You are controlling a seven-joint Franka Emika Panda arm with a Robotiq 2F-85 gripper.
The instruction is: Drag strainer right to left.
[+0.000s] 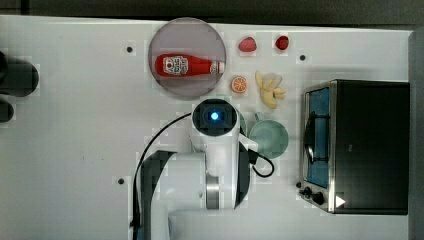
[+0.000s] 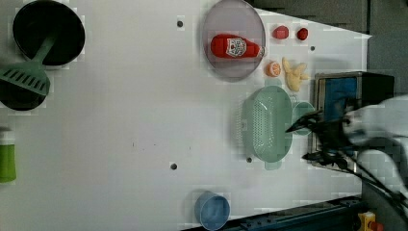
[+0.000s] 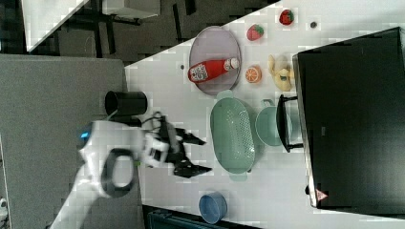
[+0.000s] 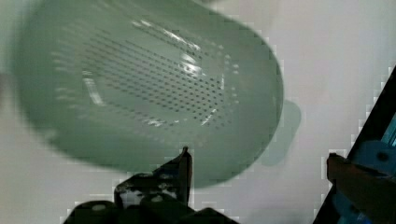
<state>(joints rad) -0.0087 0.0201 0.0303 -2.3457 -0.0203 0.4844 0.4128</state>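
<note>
Left view, read from its left: the black pot [image 2: 48, 31] and green spatula [image 2: 26, 77] sit well apart from the strainer [image 2: 267, 126], leaving a wide bare stretch of tabletop [image 2: 120, 120], which I judge is the lane the drag will need. The strainer lies upright with its long axis across that lane; the plate [image 2: 233, 45] with the ketchup bottle [image 2: 235, 47] is just beyond one end, and the mug [image 2: 302, 115] sits close against its far side, by the toaster oven [image 2: 344, 91]. The hand [image 2: 308, 139] hovers beside the strainer on the left view's right, released and spread wide, gripping nothing, probably lining up to catch the rim nearest it. In the top view the arm [image 1: 215, 150] covers nearly the whole strainer. Whether a fingertip already touches the rim I cannot tell. The blue bowl [image 2: 212, 210] stands well clear.
</note>
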